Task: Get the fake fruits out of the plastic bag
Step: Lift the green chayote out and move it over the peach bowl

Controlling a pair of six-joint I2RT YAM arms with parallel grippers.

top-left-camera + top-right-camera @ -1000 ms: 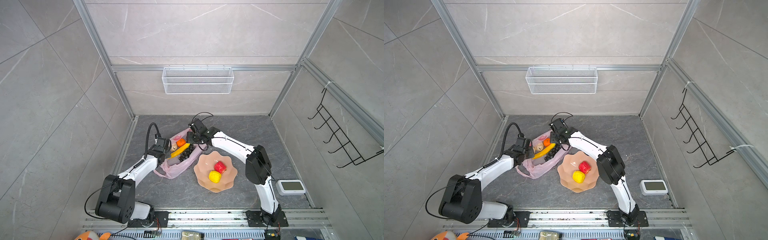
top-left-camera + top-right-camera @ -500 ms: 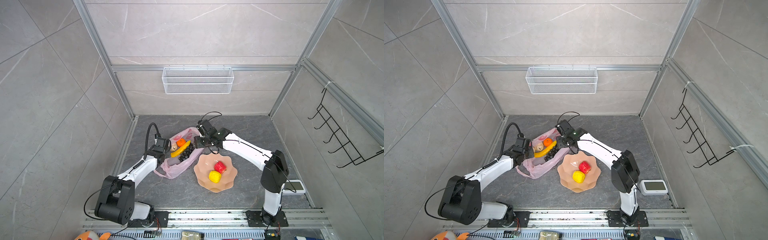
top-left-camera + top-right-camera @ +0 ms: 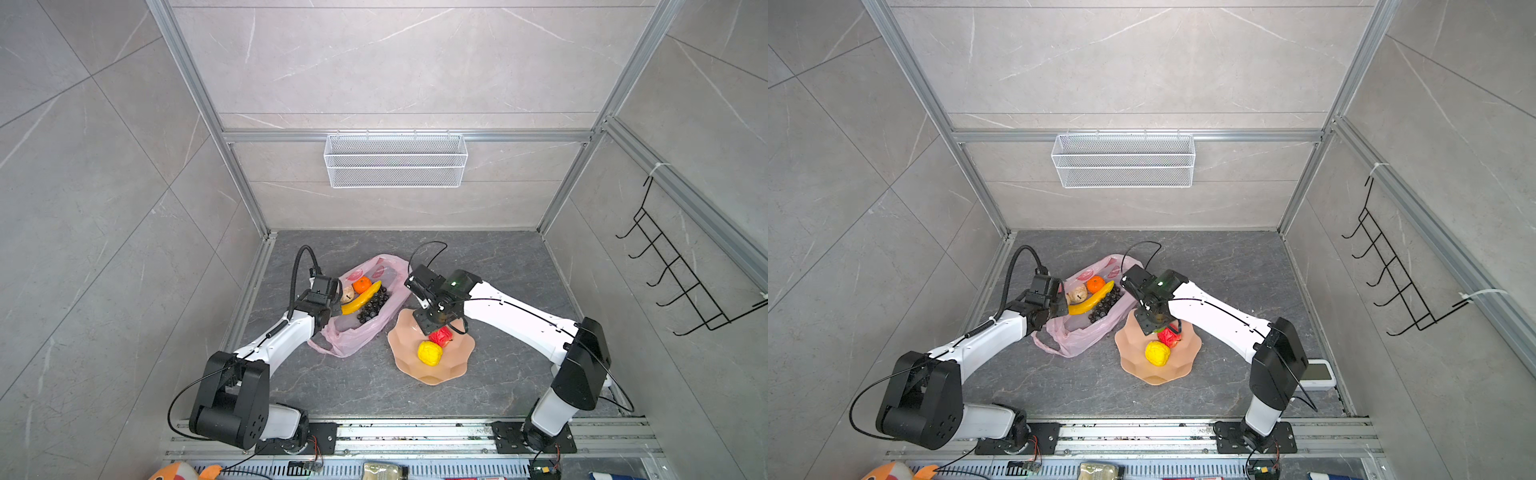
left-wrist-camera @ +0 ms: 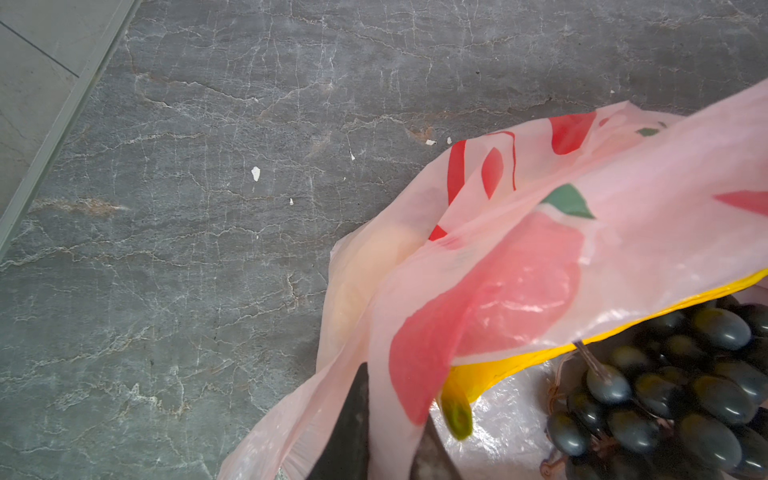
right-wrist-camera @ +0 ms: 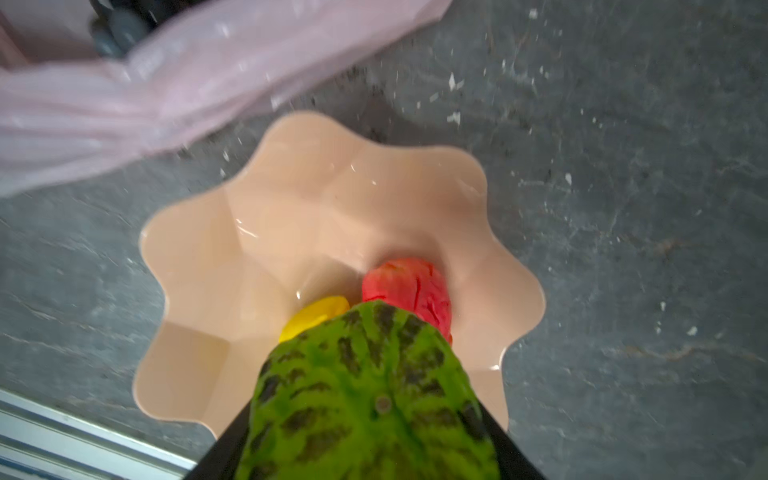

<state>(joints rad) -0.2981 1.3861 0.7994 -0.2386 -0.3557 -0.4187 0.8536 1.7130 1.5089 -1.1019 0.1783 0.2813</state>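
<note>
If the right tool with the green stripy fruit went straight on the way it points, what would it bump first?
Probably the red fruit, with the yellow fruit right beside it, both lying on the peach wavy plate. Depth is hard to judge.

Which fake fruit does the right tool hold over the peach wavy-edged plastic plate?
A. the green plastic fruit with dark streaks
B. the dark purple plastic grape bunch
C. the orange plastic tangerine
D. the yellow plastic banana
A: the right wrist view shows the right tool clamped on the green plastic fruit with dark streaks above the peach wavy-edged plastic plate.
</note>
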